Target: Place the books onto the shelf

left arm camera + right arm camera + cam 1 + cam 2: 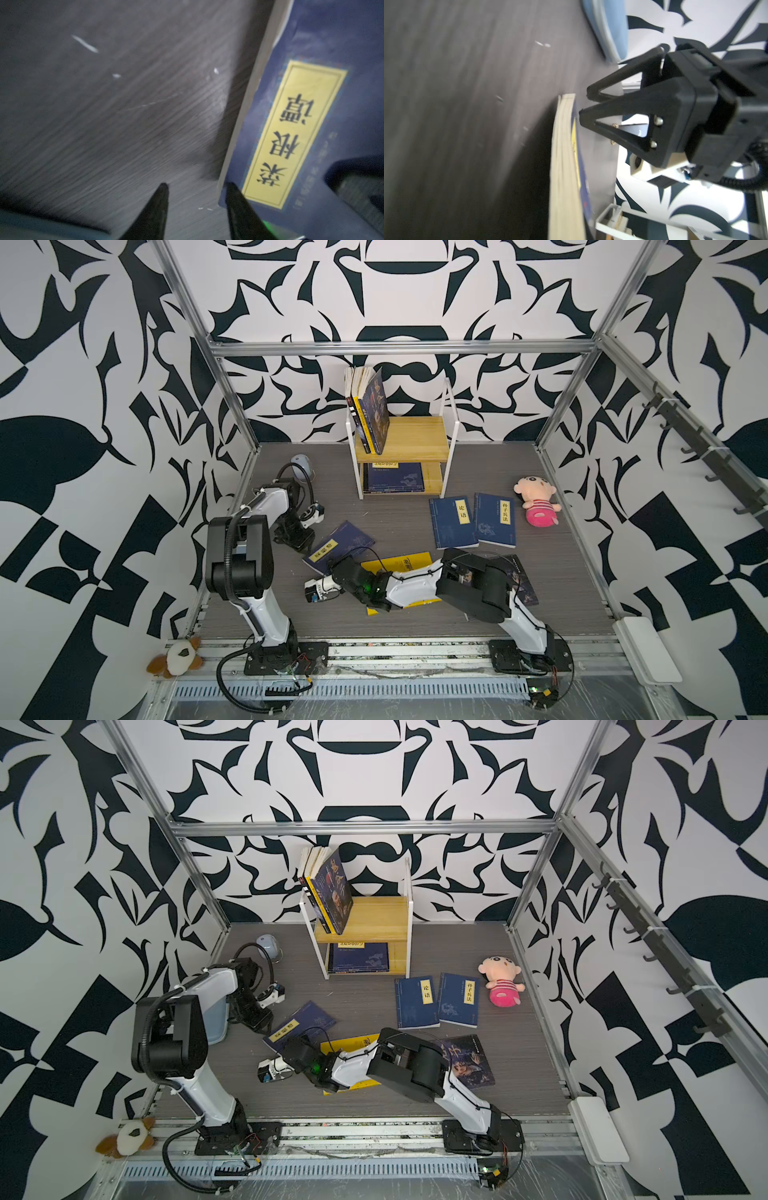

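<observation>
Far left, off the table by the front rail: brown-and-white plush toy (176, 657). Back-left on the dark grey wood-grain table (415, 626): grey-white computer mouse (301, 466).

Left gripper (197, 188) is down at table level, fingers released with a clear gap between them. One fingertip is over bare table, the other at the corner of the navy blue paperback with a yellow title label (311, 99). Contact there: can't tell. That book lies skewed, left of centre, none of it on the shelf. Its page edge shows in both wrist views with a dark shadow alongside, so that side looks raised off the table.

Right gripper (336, 566) is across the middle, at the same book's near side. Fingers clenched. Its tips don't show in its own wrist view, so can't tell whether they pinch the book. Under the right arm: bright yellow paperback (399, 564), flat, mostly covered.

Centre-back: small two-tier shelf with yellowish wooden boards and a thin white metal frame (419, 439). Upper board: a few upright books (370, 410) leaning at its left end. Lower board: one navy book lying flat (395, 477).

Front-right of the shelf, flat and side by side: navy paperback 论语 (453, 522) and navy paperback 孙子兵法 (496, 520). Nearer the front, partly under the right arm: dark blue portrait-cover book (473, 1063). Far right: pink plush doll (536, 502), just beside 孙子兵法.
</observation>
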`<state>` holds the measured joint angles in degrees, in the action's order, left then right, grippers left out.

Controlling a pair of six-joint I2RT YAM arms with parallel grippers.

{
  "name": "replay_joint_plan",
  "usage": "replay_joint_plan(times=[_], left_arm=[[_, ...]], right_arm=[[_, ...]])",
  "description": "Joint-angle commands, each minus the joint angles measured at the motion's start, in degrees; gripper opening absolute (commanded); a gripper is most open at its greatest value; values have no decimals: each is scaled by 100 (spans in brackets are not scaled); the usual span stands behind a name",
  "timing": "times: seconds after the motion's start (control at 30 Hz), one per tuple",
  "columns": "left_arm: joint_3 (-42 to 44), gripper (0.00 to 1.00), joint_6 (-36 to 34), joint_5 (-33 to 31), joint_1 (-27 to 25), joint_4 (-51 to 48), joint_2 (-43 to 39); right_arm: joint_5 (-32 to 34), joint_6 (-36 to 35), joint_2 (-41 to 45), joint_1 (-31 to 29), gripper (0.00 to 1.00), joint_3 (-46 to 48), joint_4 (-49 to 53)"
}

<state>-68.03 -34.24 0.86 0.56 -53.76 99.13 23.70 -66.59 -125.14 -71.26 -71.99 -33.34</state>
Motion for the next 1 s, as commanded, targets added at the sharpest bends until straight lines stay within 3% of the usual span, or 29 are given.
replay_joint_plan(times=[0.0, 0.2, 0.37, 0.6, 0.83, 0.97], left_arm=[[-560, 65, 728, 496, -22, 164, -691], [-981, 100, 2311, 1657, -51, 671, -1602], [-256, 100, 3911, 2567, -47, 2079, -2562], [410, 100, 5753, 3683, -52, 2590, -3214], [1542, 100, 7790, 4576, -53, 4188, -3338], [1985, 100, 8430, 4686, -78, 4869, -3231]], right_arm=[[241, 170, 835, 117, 0, 172, -551], [453, 1143, 1653, 381, 0, 514, -352], [768, 2072, 2029, 613, 0, 563, -252], [1225, 2532, 2096, 725, 0, 412, -230], [1873, 2415, 1804, 661, 0, 134, -755], [1958, 1711, 1540, 489, 0, 20, -1274]])
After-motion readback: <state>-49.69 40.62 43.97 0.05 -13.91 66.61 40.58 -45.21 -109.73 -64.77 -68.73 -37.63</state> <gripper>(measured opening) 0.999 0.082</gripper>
